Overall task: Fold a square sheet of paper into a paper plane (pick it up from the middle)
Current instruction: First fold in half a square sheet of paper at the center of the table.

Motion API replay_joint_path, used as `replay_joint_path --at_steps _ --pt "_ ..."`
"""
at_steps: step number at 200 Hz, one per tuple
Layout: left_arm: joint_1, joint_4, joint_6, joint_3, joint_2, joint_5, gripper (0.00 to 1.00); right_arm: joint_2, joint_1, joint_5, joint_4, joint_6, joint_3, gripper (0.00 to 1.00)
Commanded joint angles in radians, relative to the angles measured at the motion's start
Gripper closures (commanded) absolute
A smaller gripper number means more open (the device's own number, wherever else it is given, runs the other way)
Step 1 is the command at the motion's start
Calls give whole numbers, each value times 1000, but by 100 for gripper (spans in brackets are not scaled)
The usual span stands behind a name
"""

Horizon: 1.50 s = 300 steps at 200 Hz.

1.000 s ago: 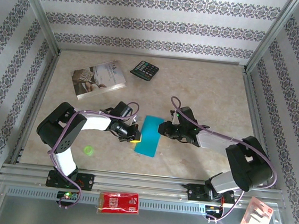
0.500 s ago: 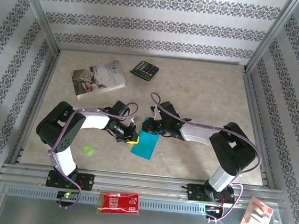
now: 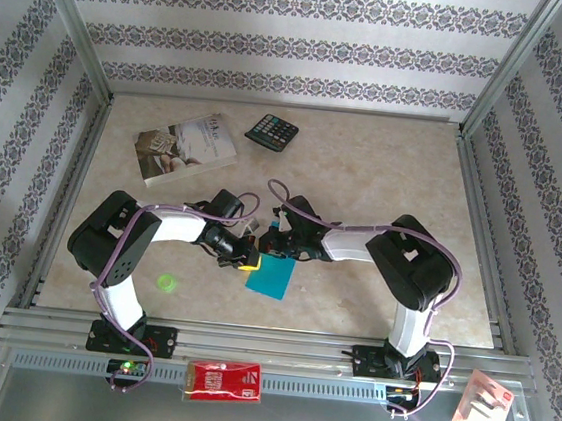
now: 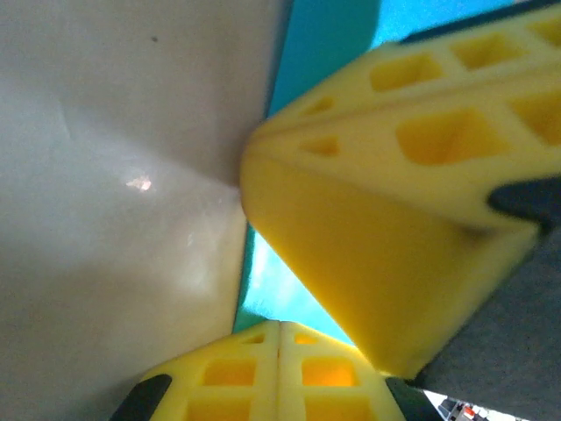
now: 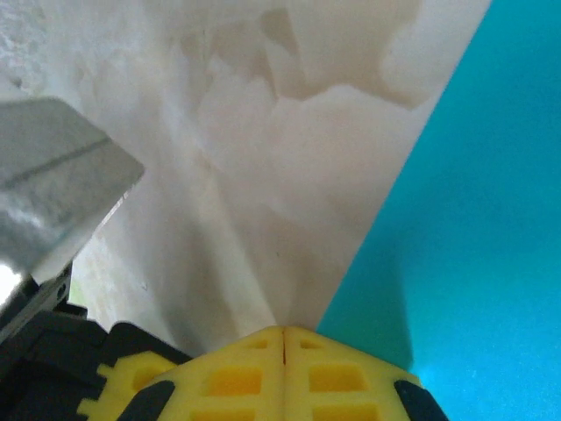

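Although the blue paper at lower centre looks folded narrower, we judge most creases remain, no dart yet; the left gripper and right gripper are fully closed at its left edge, hold unclear.

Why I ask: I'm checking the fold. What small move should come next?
Probably slide the shut right gripper along the edge of the blue paper to press a crease while the shut left gripper pins it; both tips are close together at the sheet's left edge.

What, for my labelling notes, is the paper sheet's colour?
The paper sheet is plain turquoise-blue, clearest in the right wrist view.
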Motion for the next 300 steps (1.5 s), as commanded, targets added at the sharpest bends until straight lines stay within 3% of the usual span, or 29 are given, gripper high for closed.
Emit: replay_joint_path --at_steps 1,143,300 --pt "7 -193 35 -35 50 -144 100 34 -22 65 -20 9 18 100" --pt "-11 -253 71 -37 84 -197 100 105 -119 175 -94 9 109 100" --pt "-21 -230 69 -54 103 -199 100 212 -223 160 -128 22 257 100"
